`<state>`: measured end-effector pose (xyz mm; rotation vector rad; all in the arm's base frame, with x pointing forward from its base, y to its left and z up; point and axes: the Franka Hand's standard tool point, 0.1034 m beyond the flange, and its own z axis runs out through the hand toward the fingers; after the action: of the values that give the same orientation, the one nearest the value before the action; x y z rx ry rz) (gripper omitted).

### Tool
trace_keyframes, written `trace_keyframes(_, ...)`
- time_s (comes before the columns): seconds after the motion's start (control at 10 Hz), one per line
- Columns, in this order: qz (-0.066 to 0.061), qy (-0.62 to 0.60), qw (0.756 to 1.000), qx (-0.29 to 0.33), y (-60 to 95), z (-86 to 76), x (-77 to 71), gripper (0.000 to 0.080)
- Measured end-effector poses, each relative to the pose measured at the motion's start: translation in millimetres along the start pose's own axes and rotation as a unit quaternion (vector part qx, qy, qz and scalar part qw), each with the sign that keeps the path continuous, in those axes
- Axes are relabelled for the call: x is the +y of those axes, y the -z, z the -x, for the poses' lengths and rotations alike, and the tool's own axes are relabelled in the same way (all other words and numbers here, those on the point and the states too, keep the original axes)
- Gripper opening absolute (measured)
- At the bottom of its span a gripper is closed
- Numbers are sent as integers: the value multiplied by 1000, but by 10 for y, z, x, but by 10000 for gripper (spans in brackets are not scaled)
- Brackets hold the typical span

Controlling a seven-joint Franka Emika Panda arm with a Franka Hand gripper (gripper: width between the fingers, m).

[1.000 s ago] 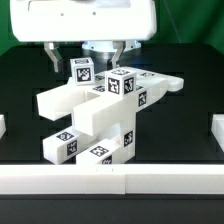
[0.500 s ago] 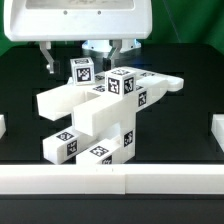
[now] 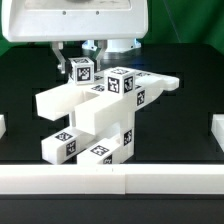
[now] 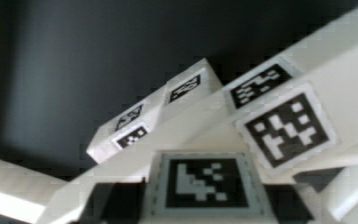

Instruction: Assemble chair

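The chair (image 3: 100, 115) lies in the middle of the bench (image 3: 25, 150), its long axis running from the near edge toward the far right corner. The gripper (image 3: 97, 48) hangs above its far end; the claw is clenched on a tagged block.

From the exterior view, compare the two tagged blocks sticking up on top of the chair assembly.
The block on the exterior view's left sits farther back, held in the gripper; the block on the exterior view's right sits nearer the camera, clear of the gripper. The left block shows one tag face squarely; the right block is turned corner-on, showing two tagged faces. Both are white, cube-like, upright, and rise from the same chair.
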<state>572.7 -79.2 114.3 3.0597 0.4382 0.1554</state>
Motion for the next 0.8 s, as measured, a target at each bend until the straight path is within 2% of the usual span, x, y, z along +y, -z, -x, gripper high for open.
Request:
trace_keyframes(0.2,-1,-34,999,0,-6,2,-1,285)
trace_keyframes(0.4,-3,-131,991,3,-12,-1,4,285)
trace_keyframes(0.8,-8,-311,950,3,-15,-4,-10,287)
